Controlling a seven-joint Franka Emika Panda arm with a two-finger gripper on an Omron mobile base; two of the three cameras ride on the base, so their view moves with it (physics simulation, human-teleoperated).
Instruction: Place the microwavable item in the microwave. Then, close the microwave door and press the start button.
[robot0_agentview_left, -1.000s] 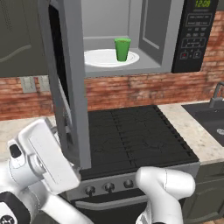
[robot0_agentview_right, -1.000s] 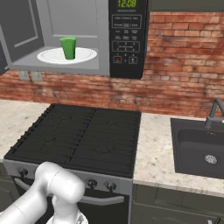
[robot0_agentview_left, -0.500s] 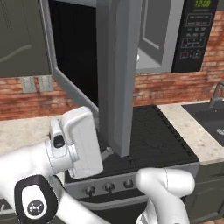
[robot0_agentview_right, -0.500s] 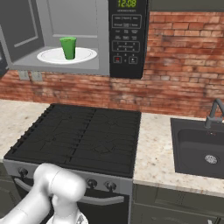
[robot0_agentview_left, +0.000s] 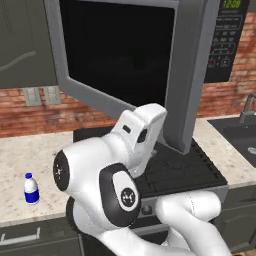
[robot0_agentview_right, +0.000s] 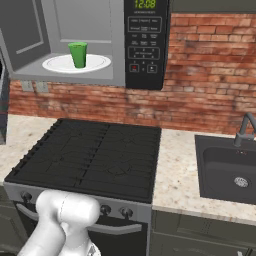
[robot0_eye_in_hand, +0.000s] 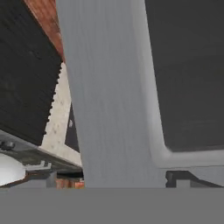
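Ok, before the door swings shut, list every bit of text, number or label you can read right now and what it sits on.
"12:08" in green digits, on the display at the top of the microwave control panel.
Keypad button legends on that panel: too small to read.
Blue label on the small bottle on the counter: too blurred to read.
Microwave door, green cup, stove knobs: no readable text.

a: what sits on the counter (robot0_agentview_left: 30, 155)?
b: a small bottle (robot0_agentview_left: 31, 188) at its front left, the black stove (robot0_agentview_right: 95, 157) beside it.
a: and the microwave (robot0_agentview_right: 90, 75) floor?
b: a white plate (robot0_agentview_right: 97, 64) carrying the green cup (robot0_agentview_right: 78, 54).
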